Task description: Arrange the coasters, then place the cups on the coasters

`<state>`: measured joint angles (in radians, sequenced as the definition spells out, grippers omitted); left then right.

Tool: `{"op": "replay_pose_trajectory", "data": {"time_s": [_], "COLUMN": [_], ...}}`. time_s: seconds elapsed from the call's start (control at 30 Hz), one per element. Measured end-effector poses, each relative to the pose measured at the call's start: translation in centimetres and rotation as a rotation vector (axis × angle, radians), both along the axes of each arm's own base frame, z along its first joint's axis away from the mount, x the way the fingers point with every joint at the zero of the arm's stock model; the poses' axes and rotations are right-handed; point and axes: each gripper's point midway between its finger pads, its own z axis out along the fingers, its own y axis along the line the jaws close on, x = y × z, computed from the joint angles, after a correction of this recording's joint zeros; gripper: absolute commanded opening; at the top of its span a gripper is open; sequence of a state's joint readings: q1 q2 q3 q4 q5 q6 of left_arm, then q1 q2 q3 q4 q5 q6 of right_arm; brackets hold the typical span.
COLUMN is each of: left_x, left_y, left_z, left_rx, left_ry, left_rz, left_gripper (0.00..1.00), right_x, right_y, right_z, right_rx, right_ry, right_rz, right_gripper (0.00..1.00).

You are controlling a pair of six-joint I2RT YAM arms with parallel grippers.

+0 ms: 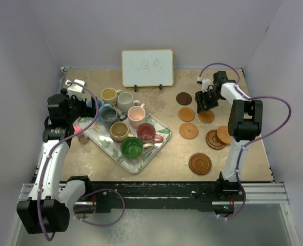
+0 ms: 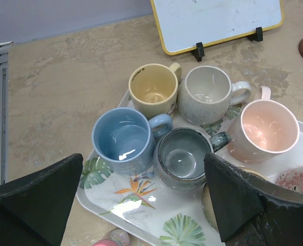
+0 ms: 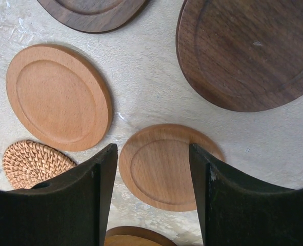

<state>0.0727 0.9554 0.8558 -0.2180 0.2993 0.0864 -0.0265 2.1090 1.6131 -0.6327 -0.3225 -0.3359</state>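
Light wooden coaster lies flat straight beneath the right jaws, parted and empty, toward the worktop's far right corner; left jaws gape empty

Eight cups stood grouped on the one leaf-patterned tray: one each in yellow, off-white, light blue, grey-blue, pink, tan, red and green. To the right of the tray, eight round coasters lay on the surface, six of wood in shades from light orange to dark brown and two woven coasters among them. One whiteboard stood beyond the tray's far side, and one small pink object, too hidden to identify, lay just off its left edge.
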Motion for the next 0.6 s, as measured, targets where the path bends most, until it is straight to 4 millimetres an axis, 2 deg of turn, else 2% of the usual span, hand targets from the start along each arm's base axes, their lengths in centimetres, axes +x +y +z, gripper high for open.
{"op": "replay_pose_trajectory", "data": {"time_s": [0.43,0.6], "left_x": [0.0,-0.1], "left_y": [0.0,0.0], "left_z": [0.0,0.1], "left_rx": [0.000,0.000], "left_ry": [-0.001,-0.004], "left_rz": [0.000,0.000], "left_gripper": [0.98,0.98], "right_x": [0.4,-0.3], "right_y": [0.1,0.2], "right_z": [0.1,1.4], "right_rx": [0.005,0.012], "right_ry": [-0.003,-0.006], "right_rz": [-0.010,-0.008], "right_gripper": [0.63,0.64]}}
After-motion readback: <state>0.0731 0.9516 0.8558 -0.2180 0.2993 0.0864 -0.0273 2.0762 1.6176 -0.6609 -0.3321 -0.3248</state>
